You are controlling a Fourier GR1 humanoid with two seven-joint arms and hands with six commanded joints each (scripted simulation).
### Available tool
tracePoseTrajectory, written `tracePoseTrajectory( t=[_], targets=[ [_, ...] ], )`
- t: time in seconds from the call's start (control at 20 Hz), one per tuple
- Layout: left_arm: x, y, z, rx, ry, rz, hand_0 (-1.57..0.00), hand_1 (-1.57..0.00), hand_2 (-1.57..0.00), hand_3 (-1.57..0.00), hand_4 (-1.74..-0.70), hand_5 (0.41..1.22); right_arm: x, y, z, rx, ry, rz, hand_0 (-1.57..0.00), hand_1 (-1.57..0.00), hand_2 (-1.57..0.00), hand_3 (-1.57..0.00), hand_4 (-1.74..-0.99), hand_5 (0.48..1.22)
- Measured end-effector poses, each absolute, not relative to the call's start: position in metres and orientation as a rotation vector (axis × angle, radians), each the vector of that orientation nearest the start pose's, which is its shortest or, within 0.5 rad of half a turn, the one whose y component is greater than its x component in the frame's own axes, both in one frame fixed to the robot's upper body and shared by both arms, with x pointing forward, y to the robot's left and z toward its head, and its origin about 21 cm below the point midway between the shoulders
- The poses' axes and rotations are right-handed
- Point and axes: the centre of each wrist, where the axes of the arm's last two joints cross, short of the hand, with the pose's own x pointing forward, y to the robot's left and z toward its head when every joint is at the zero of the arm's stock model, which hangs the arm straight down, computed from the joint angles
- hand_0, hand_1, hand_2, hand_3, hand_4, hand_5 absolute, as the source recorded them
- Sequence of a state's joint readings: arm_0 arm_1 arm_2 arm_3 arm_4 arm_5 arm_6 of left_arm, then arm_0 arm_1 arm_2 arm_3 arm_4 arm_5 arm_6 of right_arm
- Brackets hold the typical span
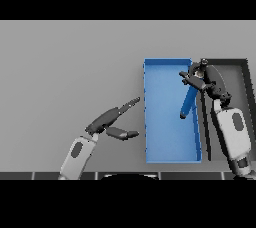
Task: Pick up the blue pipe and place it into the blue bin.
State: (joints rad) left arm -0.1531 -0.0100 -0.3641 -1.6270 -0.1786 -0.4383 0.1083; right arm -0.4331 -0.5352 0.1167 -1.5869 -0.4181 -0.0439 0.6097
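one blue pipe (188,103), one blue bin (165,122), one dark grey bin (235,74) just beside it on the right, one grey table (70,72), two robot hands in view: left hand (112,119), right hand (202,78)

You have a single view, taken from the robot's head and looking steeply down onto the grey table (70,62), so the far edge of the table lies toward the top and the robot's own side toward the bottom. It stands far enough back to take in a broad stretch of the tabletop, with the left arm (80,152) entering from the lower edge on your left, the right arm (232,134) from the lower edge on your right, and the blue bin (165,137) right of centre. No second view is given, so nothing is shared.
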Motion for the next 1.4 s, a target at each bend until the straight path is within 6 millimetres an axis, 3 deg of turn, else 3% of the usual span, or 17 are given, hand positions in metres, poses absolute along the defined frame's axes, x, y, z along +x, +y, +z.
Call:
tracePoseTrajectory(
  t=[0.15,0.2,0.25,0.35,0.45,0.6,0.7,1.05,1.4],
  targets=[
    [0.257,0.121,0.046,-0.432,-1.554,-0.875,0.0,0.0,0.0,0.0,-0.88,0.421,0.319,-0.267,0.14,-0.088,-1.206,0.215,-1.57,-1.55,-1.57,-0.85,-1.741,1.221],
    [0.257,0.121,0.045,-0.428,-1.548,-0.875,0.0,0.0,0.0,0.0,-0.88,0.421,0.318,-0.267,0.133,-0.115,-1.153,0.195,-1.46,-1.34,-1.34,-0.79,-1.678,1.221],
    [0.259,0.121,0.048,-0.425,-1.553,-0.874,0.0,0.0,0.0,0.0,-0.88,0.422,0.318,-0.263,0.131,-0.128,-1.11,0.194,-1.17,-1.07,-1.07,-0.63,-1.592,1.221],
    [0.26,0.119,0.047,-0.414,-1.541,-0.883,0.0,0.0,0.0,0.0,-0.88,0.425,0.319,-0.263,0.129,-0.172,-1.025,0.209,-0.75,-0.68,-0.68,-0.4,-1.413,1.221],
    [0.255,0.121,0.045,-0.435,-1.559,-0.877,0.0,0.0,0.0,0.0,-0.88,0.428,0.319,-0.261,0.132,-0.193,-0.96,0.273,-0.48,-0.44,-0.44,-0.26,-1.275,1.186],
    [0.254,0.122,0.046,-0.432,-1.548,-0.878,0.0,0.0,0.0,0.0,-0.88,0.429,0.318,-0.256,0.13,-0.233,-0.893,0.416,-0.24,-0.22,-0.22,-0.13,-1.142,1.03],
    [0.253,0.12,0.047,-0.43,-1.546,-0.877,0.0,0.0,0.0,0.0,-0.89,0.428,0.316,-0.255,0.131,-0.24,-0.894,0.531,-0.16,-0.14,-0.14,-0.08,-1.083,0.934],
    [0.256,0.119,0.049,-0.421,-1.551,-0.881,0.0,0.0,0.0,0.0,-0.89,0.429,0.318,-0.249,0.124,-0.28,-0.841,0.622,-0.03,-0.03,-0.03,-0.02,-1.038,0.734],
    [0.255,0.117,0.046,-0.41,-1.537,-0.88,0.0,0.0,0.0,0.0,-0.88,0.431,0.32,-0.247,0.123,-0.294,-0.836,0.647,-0.01,-0.01,-0.01,0.0,-1.022,0.661]
  ],
)
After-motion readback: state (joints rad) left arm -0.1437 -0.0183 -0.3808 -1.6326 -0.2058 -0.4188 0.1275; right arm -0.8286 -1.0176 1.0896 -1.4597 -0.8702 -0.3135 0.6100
